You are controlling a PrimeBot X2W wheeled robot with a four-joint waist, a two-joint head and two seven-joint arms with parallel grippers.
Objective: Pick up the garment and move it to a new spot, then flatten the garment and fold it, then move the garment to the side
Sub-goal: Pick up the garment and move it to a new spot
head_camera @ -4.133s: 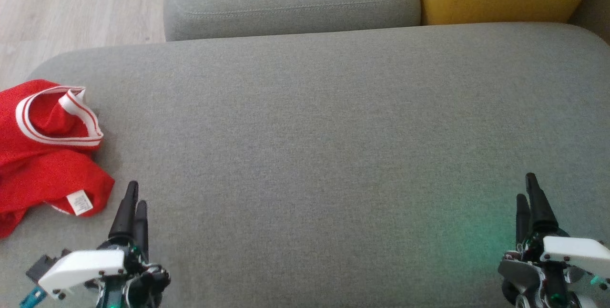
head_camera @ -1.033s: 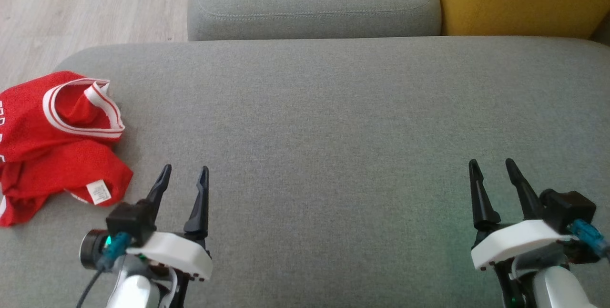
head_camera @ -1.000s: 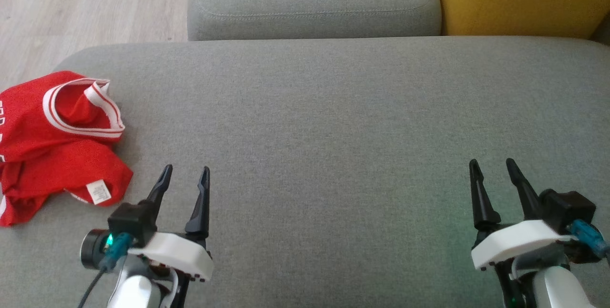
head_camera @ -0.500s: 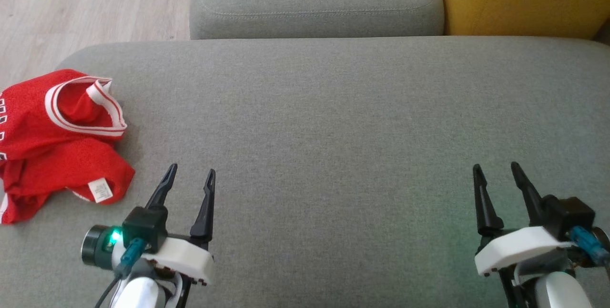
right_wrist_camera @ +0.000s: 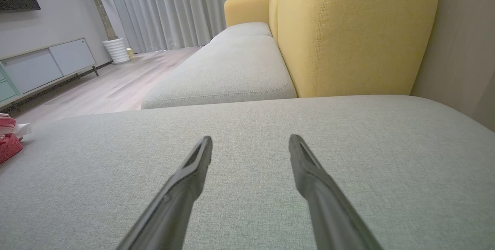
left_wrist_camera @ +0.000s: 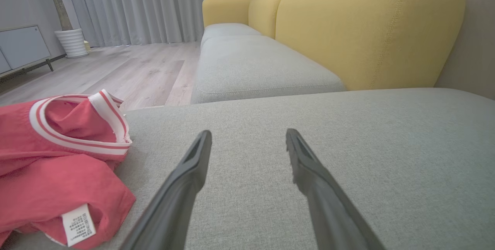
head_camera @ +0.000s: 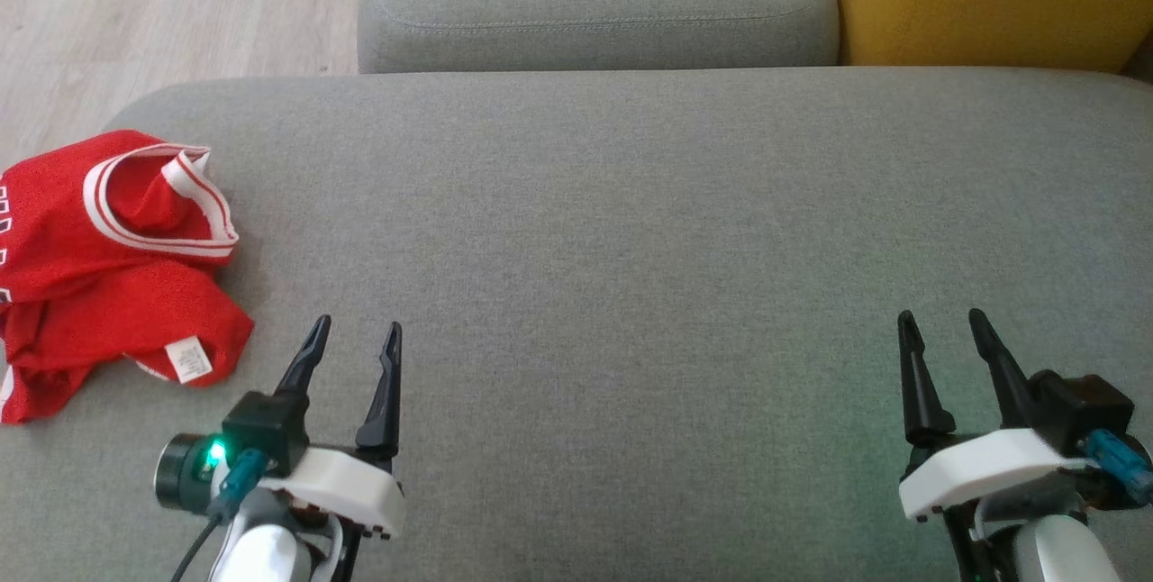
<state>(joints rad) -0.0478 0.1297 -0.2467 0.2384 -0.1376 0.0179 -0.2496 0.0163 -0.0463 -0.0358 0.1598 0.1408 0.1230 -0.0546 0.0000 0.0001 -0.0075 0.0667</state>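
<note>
i judge my left pincer (head_camera: 358, 324) should swing left and close on a thick bunched fold of the garment (head_camera: 99, 294), not its thin collar. it and my right pincer (head_camera: 939, 315) both stand wide open, holding nothing. the garment lies crumpled at the left end of the grey cushion (head_camera: 630, 231): red, white-striped collar, white label showing.
</note>
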